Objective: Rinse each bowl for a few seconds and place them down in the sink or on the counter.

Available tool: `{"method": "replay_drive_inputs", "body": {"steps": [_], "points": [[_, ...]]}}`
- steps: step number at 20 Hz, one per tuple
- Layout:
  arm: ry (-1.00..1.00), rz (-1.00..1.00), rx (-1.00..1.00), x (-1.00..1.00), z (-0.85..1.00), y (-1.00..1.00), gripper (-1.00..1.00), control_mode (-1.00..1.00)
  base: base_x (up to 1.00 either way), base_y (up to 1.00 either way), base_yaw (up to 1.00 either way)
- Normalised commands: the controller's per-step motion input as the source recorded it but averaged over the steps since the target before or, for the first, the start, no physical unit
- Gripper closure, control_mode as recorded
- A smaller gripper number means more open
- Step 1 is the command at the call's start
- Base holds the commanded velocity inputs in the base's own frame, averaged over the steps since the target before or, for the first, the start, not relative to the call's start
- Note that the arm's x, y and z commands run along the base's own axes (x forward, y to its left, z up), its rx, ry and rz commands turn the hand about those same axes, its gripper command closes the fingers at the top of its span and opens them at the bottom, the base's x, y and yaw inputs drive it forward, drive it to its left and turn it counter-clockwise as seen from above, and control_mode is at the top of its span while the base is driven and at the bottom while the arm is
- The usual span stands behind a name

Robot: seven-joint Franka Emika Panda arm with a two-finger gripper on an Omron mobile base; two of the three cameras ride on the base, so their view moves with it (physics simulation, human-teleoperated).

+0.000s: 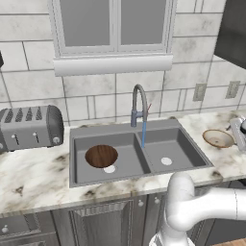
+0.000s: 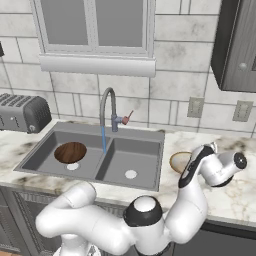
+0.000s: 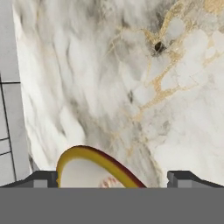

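A dark brown wood-grain bowl (image 1: 101, 156) (image 2: 70, 152) lies in the left basin of the grey sink (image 1: 185, 144) (image 2: 150, 137). The smaller pale tan bowl (image 1: 217, 138) (image 2: 176, 161) (image 3: 83, 169) stands on the marble counter (image 1: 33, 175) (image 2: 235, 200) to the right of the sink. My gripper (image 3: 113, 177) hovers over the counter just beside this bowl. It is open, and the bowl's rim shows low between the fingertips (image 3: 46, 177). Nothing is held. A blue stream of water (image 1: 143, 134) (image 2: 103, 137) runs from the gooseneck tap (image 1: 139, 101) (image 2: 107, 107).
A grey toaster (image 1: 31, 127) (image 2: 22, 112) sits on the counter left of the sink. A tiled wall with outlets (image 1: 199, 91) (image 2: 195, 106) rises behind. A dark upper cabinet (image 2: 237, 45) hangs at the right.
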Motion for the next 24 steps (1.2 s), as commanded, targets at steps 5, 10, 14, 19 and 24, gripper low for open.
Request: {"method": "replay_drive_inputs", "body": {"steps": [5,10,14,19,24], "points": [[-0.01,0.04,0.0,-0.25,-0.3,0.21,-1.0,-1.0,0.0,0.0,0.0],[-0.02,0.06,0.01,-0.14,-0.3,0.19,-1.0,-1.0,0.0,0.0,0.0],[0.0,0.05,0.01,-0.03,-0.37,0.13,-1.0,-1.0,0.0,0.0,0.0],[0.04,0.03,0.0,0.07,-0.54,0.17,-1.0,-1.0,0.0,0.0,0.0],[0.07,0.04,-0.02,0.09,-0.62,0.15,-1.0,-1.0,0.0,0.0,0.0]]}}
